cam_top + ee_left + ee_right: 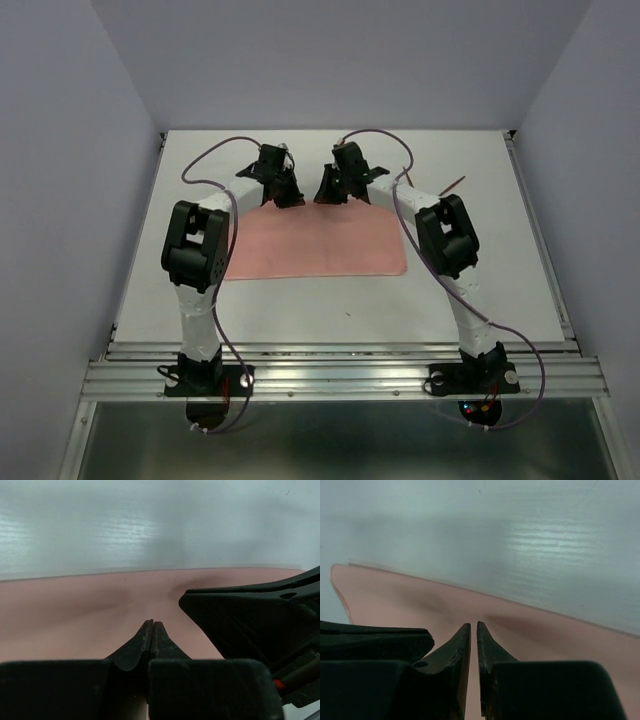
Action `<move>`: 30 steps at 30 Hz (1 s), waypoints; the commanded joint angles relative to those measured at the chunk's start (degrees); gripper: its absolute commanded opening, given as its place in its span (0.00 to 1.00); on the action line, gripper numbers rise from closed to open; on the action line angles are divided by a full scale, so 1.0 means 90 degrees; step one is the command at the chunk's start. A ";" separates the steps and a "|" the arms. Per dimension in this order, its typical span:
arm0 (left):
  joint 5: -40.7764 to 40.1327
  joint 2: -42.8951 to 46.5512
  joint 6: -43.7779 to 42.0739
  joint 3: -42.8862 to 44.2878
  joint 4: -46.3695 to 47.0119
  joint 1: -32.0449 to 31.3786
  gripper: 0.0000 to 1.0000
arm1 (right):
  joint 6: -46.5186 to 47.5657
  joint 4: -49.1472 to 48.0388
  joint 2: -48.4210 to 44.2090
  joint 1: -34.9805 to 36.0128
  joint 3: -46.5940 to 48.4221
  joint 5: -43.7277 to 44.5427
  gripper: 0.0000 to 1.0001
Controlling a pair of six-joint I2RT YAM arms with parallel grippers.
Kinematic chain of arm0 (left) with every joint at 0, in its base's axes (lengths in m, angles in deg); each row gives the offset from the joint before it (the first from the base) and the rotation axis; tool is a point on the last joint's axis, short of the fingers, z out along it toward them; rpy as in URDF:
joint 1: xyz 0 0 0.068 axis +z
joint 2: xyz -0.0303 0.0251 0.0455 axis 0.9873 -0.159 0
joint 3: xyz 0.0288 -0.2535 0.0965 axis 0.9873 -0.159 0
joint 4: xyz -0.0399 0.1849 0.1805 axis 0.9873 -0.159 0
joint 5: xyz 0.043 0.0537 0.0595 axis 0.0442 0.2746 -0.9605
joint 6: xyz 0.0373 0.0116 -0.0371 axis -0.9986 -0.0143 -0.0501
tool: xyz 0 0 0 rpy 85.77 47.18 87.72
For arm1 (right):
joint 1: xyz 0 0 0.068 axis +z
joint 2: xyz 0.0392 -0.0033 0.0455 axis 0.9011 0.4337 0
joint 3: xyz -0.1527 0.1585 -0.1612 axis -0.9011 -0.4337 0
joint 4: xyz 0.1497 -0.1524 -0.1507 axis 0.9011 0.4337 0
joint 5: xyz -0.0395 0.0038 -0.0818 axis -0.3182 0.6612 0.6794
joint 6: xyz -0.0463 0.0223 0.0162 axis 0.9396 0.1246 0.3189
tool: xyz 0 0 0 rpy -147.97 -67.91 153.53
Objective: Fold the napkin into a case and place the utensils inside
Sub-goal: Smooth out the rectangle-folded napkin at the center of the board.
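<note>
The salmon-pink napkin (315, 248) lies flat and spread on the white table. Both grippers point down at its far edge, close together. My left gripper (290, 200) (152, 622) is shut, its tips meeting over the cloth (75, 615). My right gripper (327, 195) (473, 624) is all but shut, a thin slit left between its jaws above the cloth (545, 635). Whether either pinches fabric does not show. No folded case shows. The utensils, two thin reddish-brown sticks (455, 183) (406, 175), lie on the table beyond the napkin's right end.
The white table (470, 290) is walled in by pale panels at the back and both sides. Purple cables (215, 150) loop from each arm. The arm bases sit on a metal rail (340, 375) at the near edge.
</note>
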 commanded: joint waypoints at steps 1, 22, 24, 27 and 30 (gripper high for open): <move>0.0099 -0.0226 -0.0288 0.0555 -0.0091 0.0049 0.06 | -0.0225 0.0196 0.0354 -0.0056 0.0707 -0.0122 0.16; -0.0203 -0.0950 -0.0629 0.0419 -0.0424 0.0371 0.06 | -0.0059 0.0246 -0.0063 -0.0329 -0.0169 0.0522 0.17; -0.0350 -0.0921 -0.0688 0.0360 -0.0463 0.0361 0.06 | -0.0020 0.0099 -0.0279 -0.0543 -0.0628 0.0571 0.17; -0.0448 -0.0901 -0.0776 0.0389 -0.0522 0.0361 0.06 | 0.0077 0.0011 -0.0621 -0.0739 -0.1068 0.0668 0.17; -0.0487 -0.0862 -0.0805 0.0389 -0.0512 0.0361 0.06 | 0.0165 -0.0038 -0.0845 -0.0983 -0.1370 0.0698 0.17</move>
